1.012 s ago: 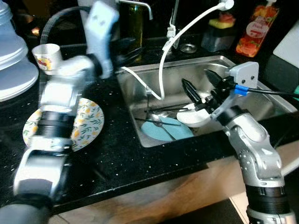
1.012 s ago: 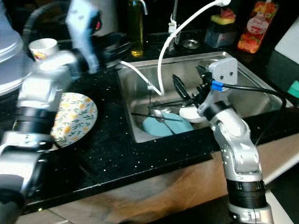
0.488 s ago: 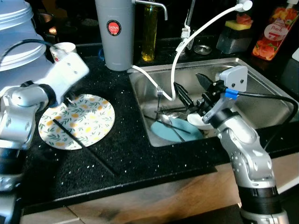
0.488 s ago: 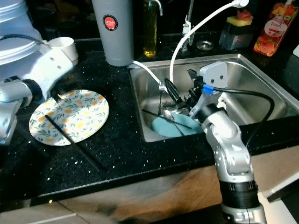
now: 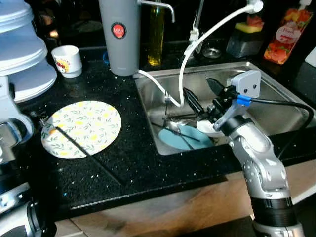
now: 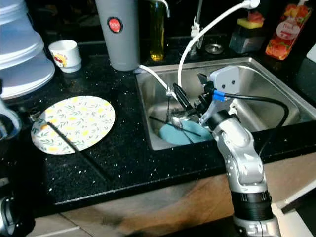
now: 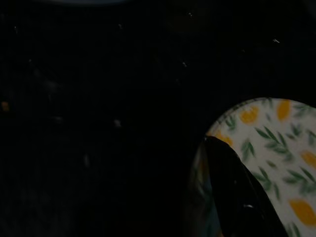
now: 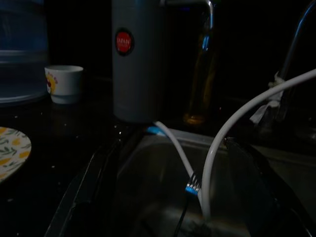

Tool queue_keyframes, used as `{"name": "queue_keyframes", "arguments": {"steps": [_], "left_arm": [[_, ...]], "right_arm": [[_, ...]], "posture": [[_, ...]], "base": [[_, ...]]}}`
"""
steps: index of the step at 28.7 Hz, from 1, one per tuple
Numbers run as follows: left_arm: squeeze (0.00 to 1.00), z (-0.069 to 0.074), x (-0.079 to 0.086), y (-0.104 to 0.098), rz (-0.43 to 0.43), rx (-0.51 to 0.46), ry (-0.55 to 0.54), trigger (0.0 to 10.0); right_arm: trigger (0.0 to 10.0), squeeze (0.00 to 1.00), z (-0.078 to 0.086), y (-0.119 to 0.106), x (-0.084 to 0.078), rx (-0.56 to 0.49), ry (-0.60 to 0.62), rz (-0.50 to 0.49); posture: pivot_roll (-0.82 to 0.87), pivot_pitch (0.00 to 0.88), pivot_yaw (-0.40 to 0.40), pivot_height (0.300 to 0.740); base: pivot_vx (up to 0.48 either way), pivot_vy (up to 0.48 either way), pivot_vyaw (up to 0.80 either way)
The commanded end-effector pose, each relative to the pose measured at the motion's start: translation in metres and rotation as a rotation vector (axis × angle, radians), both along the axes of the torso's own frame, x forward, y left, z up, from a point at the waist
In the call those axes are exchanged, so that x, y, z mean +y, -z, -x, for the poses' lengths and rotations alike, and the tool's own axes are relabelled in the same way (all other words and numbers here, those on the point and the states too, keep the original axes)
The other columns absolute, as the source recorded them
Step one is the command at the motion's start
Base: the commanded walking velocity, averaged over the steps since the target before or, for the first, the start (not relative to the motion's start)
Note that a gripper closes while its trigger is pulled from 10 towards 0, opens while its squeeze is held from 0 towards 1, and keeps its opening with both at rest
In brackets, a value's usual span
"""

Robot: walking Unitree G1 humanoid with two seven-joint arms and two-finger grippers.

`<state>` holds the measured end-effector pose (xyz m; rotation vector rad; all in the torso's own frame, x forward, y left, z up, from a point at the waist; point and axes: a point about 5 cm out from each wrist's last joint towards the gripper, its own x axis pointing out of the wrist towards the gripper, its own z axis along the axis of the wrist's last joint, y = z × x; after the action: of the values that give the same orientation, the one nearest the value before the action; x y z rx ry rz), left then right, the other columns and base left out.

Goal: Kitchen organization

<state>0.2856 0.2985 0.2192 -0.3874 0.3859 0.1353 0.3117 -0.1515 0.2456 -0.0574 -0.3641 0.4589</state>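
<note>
A round plate with a lemon pattern (image 5: 81,128) lies on the black counter. A thin black stick (image 5: 89,155) lies across it and onto the counter. My left arm (image 5: 11,136) is low at the counter's left edge. One black finger (image 7: 232,192) of its gripper reaches over the plate's rim. My right gripper (image 5: 196,85) hovers open above the steel sink (image 5: 276,103), with the white hose (image 5: 185,64) and an upright fork (image 8: 192,185) ahead of it. Below it lie a teal plate (image 5: 190,139), a white bowl (image 5: 207,129) and cutlery.
A grey thermos (image 5: 118,34), an oil bottle (image 5: 155,32) and a white cup (image 5: 67,60) stand at the back. Stacked pale containers (image 5: 24,59) fill the back left. A sponge holder (image 5: 244,42) and an orange bottle (image 5: 282,39) sit behind the sink.
My left arm has swung off the plate and dropped back to the counter's left edge, uncovering the plate and stick. The right gripper stays open over the sink.
</note>
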Motion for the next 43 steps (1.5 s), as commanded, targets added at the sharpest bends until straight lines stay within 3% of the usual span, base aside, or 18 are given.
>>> {"name": "queue_keyframes", "arguments": {"steps": [1, 8, 15, 16, 17, 18, 19, 26, 30, 33, 37, 38, 39, 43], "left_arm": [[0.00, 0.008, -0.005, 0.009, 0.044, 0.026, 0.013, 10.0], [0.00, 0.025, -0.010, 0.013, 0.144, 0.012, -0.002, 10.0], [0.00, 0.031, -0.016, 0.019, 0.214, 0.008, 0.004, 10.0], [0.00, 0.031, -0.018, 0.021, 0.227, 0.005, 0.007, 7.1], [0.00, 0.031, -0.018, 0.021, 0.227, 0.005, 0.007, 7.1], [0.00, 0.031, -0.019, 0.023, 0.234, 0.002, -0.002, 2.9], [0.00, 0.030, -0.021, 0.027, 0.234, 0.010, -0.020, 0.0], [0.00, 0.027, -0.022, 0.032, 0.265, -0.005, -0.084, 0.0], [0.00, 0.023, -0.019, 0.028, 0.305, -0.073, -0.137, 0.0], [0.00, 0.013, -0.013, 0.012, 0.375, -0.218, -0.188, 0.0], [0.00, 0.004, -0.015, 0.003, 0.433, -0.303, -0.179, 0.0], [0.00, 0.001, -0.016, 0.002, 0.446, -0.312, -0.180, 7.5], [0.00, -0.001, -0.017, 0.001, 0.458, -0.317, -0.184, 10.0], [0.00, -0.007, -0.021, 0.001, 0.501, -0.326, -0.192, 10.0]], "right_arm": [[10.0, 0.00, -0.001, 0.000, 0.002, -0.008, -0.010, 0.006], [10.0, 0.00, -0.003, 0.000, 0.005, -0.006, -0.023, 0.006], [10.0, 0.00, -0.004, 0.000, 0.008, -0.008, -0.033, 0.003], [10.0, 0.00, -0.005, -0.001, 0.008, -0.008, -0.034, 0.001], [10.0, 0.00, -0.005, -0.001, 0.008, -0.008, -0.034, 0.001], [10.0, 0.00, -0.005, 0.000, 0.008, -0.007, -0.034, 0.001], [10.0, 0.00, -0.005, 0.000, 0.008, -0.006, -0.036, 0.001], [10.0, 0.00, -0.005, 0.000, 0.007, -0.007, -0.038, 0.002], [10.0, 0.00, -0.006, -0.001, 0.007, -0.008, -0.038, 0.003], [10.0, 0.00, -0.007, 0.000, 0.007, -0.003, -0.038, 0.003], [10.0, 0.00, -0.007, 0.000, 0.007, -0.001, -0.039, 0.005], [10.0, 0.00, -0.007, 0.000, 0.007, -0.001, -0.039, 0.006], [10.0, 0.00, -0.007, 0.000, 0.007, 0.000, -0.038, 0.007], [10.0, 0.00, -0.006, 0.001, 0.006, 0.003, -0.034, 0.009]], "posture": [[0.20, 0.067, 0.031, 0.740], [0.21, 0.080, 0.023, 0.740], [0.22, 0.086, 0.029, 0.740], [0.23, 0.089, 0.026, 0.740], [0.23, 0.089, 0.026, 0.740], [0.23, 0.091, 0.022, 0.740], [0.23, 0.090, 0.019, 0.740], [0.22, 0.090, 0.011, 0.740], [0.22, 0.089, 0.005, 0.740], [0.20, 0.087, -0.009, 0.740], [0.19, 0.084, -0.013, 0.740], [0.19, 0.084, -0.013, 0.740], [0.19, 0.084, -0.013, 0.740], [0.18, 0.081, -0.017, 0.740]], "base": [[0.000, 0.000, 0.00], [0.000, 0.000, 0.00], [0.000, 0.000, 0.00], [0.000, 0.000, 0.00], [0.000, 0.000, 0.00], [0.000, 0.000, 0.00], [0.000, 0.000, 0.00], [0.000, 0.000, 0.00], [0.000, 0.000, 0.00], [0.000, 0.000, 0.00], [0.000, 0.000, 0.00], [0.000, 0.000, 0.00], [0.000, 0.000, 0.00], [0.000, 0.000, 0.00]]}}
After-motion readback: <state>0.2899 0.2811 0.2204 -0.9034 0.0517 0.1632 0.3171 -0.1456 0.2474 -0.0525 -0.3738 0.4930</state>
